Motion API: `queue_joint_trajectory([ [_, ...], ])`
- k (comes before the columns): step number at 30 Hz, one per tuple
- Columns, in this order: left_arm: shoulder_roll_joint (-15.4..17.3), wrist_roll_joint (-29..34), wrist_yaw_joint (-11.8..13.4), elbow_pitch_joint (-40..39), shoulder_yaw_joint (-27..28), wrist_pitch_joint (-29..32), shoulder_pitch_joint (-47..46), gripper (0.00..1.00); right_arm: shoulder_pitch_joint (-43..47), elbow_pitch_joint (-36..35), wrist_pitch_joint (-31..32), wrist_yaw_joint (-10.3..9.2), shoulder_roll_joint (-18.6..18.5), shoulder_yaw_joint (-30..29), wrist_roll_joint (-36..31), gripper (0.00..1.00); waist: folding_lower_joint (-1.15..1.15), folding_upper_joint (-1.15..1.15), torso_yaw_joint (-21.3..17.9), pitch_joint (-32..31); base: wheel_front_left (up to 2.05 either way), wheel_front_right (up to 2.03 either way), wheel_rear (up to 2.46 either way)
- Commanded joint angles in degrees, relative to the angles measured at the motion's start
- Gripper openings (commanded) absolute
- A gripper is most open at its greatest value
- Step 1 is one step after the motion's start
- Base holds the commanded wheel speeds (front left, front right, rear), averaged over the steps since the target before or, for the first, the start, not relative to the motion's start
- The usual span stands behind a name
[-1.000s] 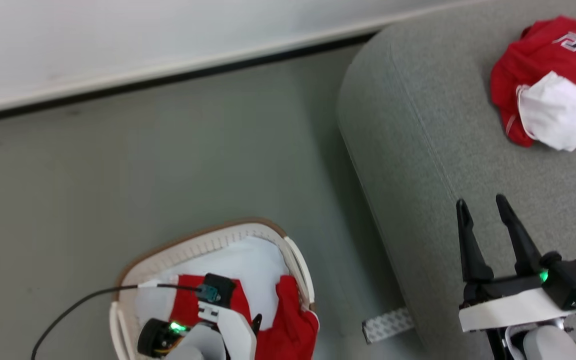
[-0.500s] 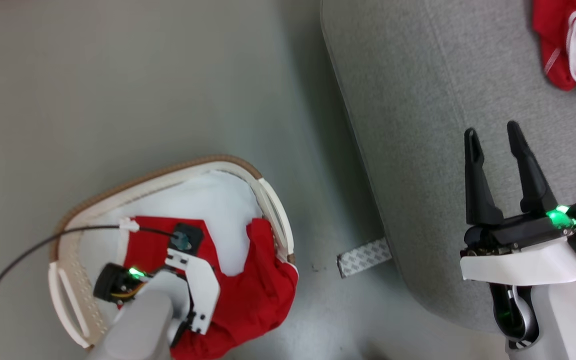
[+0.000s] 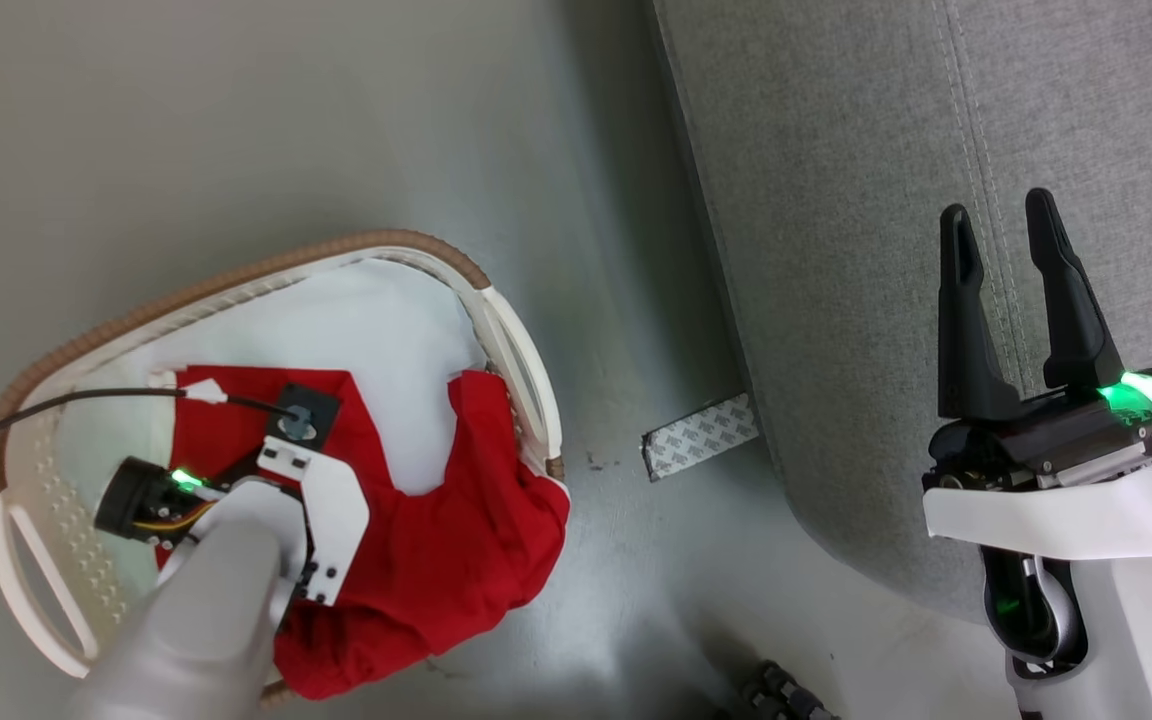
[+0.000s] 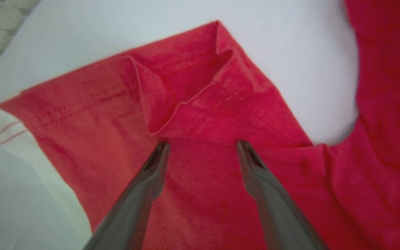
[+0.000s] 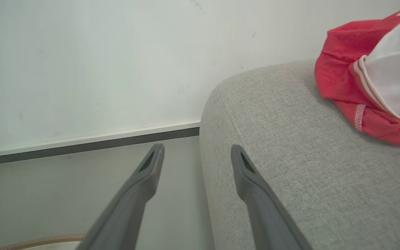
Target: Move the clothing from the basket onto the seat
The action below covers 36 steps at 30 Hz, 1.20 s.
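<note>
Left wrist view shows the left tool point(image 4: 202, 144) spread wide with nothing between its fingers, pointing down into the red garment point(image 4: 193, 104). Both fingertips sit at the cloth; whether they press it cannot be told. A puckered fold of the stitched hem lies just beyond the tips, a little toward the left finger. The hem's long line runs roughly across the gap, so closing here would likely gather cloth between the fingers rather than slide along it.

In the head view the garment lies in the basket point(image 3: 236, 272) on the floor point(image 3: 236, 120), spread over a white sheet point(image 3: 376, 320), and its near right part spills over the rim. The left arm reaches straight into the basket, so it is clearly the nearer one.

The right tool point(image 3: 996, 207) is also spread and empty. It hovers over the near edge of the seat point(image 3: 836, 200), well apart from the basket. The seat lies to the basket's right, so a lifted garment would have to travel rightward. A second red garment point(image 5: 342, 69) with a white panel already rests on the seat's far right.
</note>
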Motion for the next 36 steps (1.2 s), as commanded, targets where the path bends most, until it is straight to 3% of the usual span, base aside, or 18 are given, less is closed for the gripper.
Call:
queue_joint_trajectory([
  [1, 0.6, 0.6, 0.2, 0.5, -0.1, -0.3, -0.6, 1.00, -0.9, -0.4, -0.1, -0.13, 0.0, 0.1, 1.0, 1.00, -0.01, 0.00, -0.4, 0.9, 0.00, 0.00, 0.00],
  [12, 1.7, 1.7, -0.2, 2.9, -2.3, -0.6, -2.9, 1.00, -1.5, -1.4, -0.1, -0.13, 0.0, -1.1, 2.7, 1.00, -0.01, 0.00, -0.6, 4.3, 0.00, 0.00, 0.00],
  [14, 1.7, 1.7, -0.3, 3.4, -2.8, -0.9, -3.2, 0.21, -1.1, -1.5, -0.1, -0.13, 0.0, -1.3, 2.7, 1.00, -0.01, 0.00, -0.5, 4.6, 0.00, 0.00, 0.00],
  [15, 1.6, 1.6, -0.3, 3.7, -3.0, -1.0, -3.3, 0.00, -0.9, -1.6, -0.1, -0.13, 0.0, -1.5, 2.7, 1.00, -0.01, 0.00, -0.4, 4.6, 0.00, 0.00, 0.00],
  [26, 0.5, -0.4, -0.4, 5.4, -2.9, -4.6, -2.7, 0.00, -1.6, -0.4, -0.1, -0.13, 0.0, -2.1, 2.2, 1.00, -0.01, 0.00, 0.5, 2.3, 0.00, 0.00, 0.00],
  [36, -4.3, -5.5, -1.6, 3.6, -0.8, -13.5, 0.4, 0.00, 2.1, 1.4, -0.1, -0.13, -0.1, -4.3, -0.6, 1.00, -0.01, 0.00, 5.3, -8.5, 0.00, 0.00, 0.00],
])
